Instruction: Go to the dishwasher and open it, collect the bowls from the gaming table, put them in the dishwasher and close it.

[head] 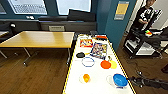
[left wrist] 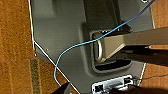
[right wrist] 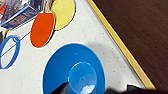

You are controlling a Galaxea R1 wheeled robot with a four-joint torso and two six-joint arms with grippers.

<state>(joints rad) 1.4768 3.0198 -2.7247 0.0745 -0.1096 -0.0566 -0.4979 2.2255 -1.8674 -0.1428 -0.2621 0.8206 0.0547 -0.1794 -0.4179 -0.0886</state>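
Right end effector (head: pixel 132 80) over blue bowl (head: pixel 120 80) near gaming table (head: pixel 100 77) edge; grip state unclear.

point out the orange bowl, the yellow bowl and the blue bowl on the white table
orange bowl (head: pixel 105 64), head view, middle of its inside
yellow bowl (head: pixel 114 64), head view, the part showing beside the orange one
blue bowl (right wrist: pixel 75 70), right wrist view, its wide blue inner surface
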